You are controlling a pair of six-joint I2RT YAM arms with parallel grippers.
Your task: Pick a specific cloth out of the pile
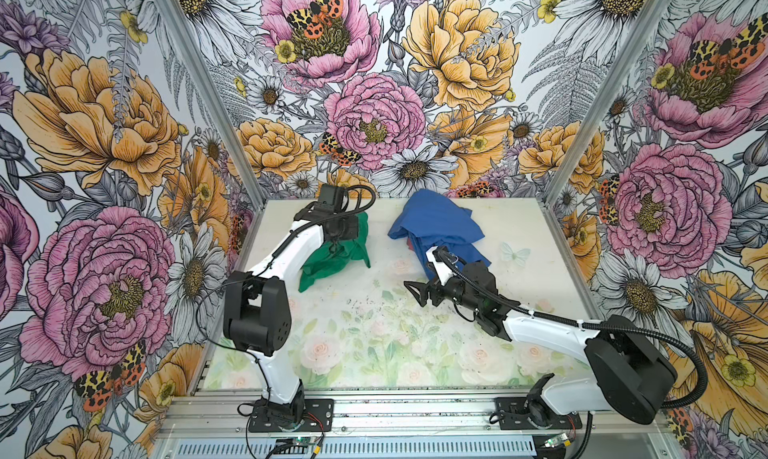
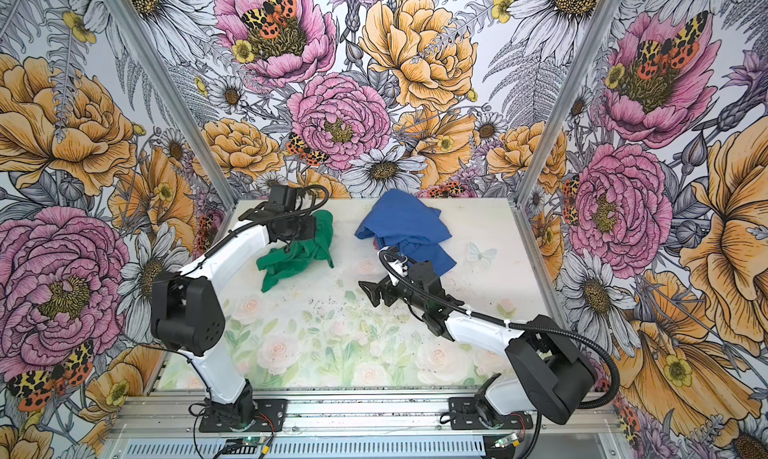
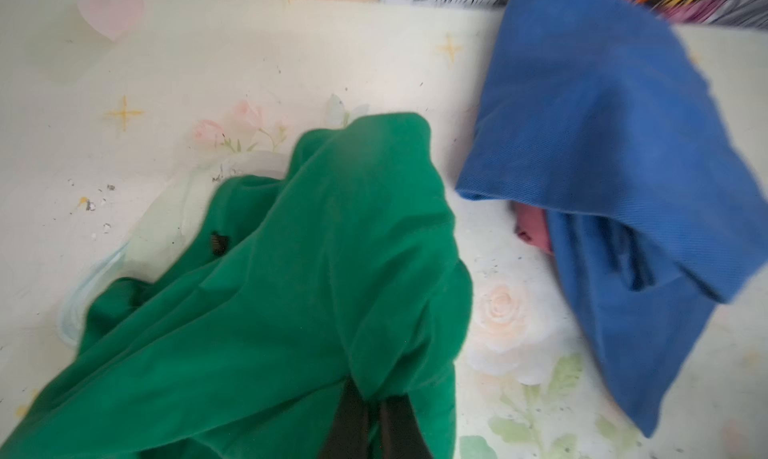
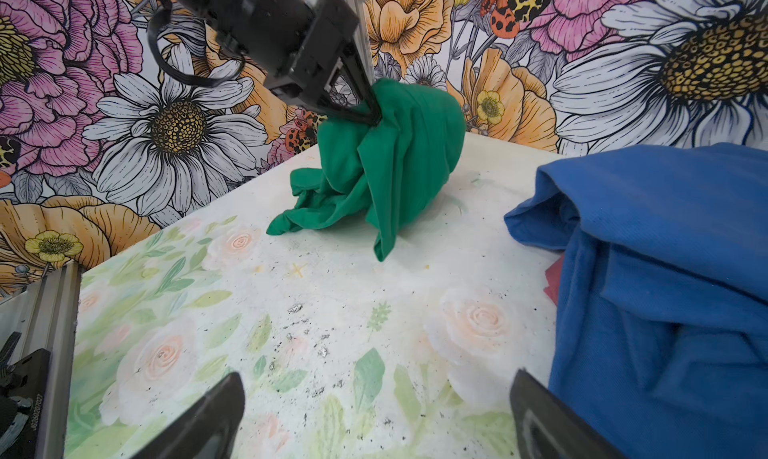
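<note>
Left gripper [image 4: 371, 118] clamps cloth [image 1: 332, 261]; pinch clear in right wrist view, hidden in top views. Cloth long axis: far-right to near-left. Right gripper [image 1: 417, 293] wide.

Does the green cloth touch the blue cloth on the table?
No: in the right wrist view a strip of bare table lies between the green cloth and the blue cloth.

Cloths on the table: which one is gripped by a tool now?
The green cloth: the left tool is shut on its bunched top. The blue cloth, red cloth tucked beneath, is in neither tool.
</note>
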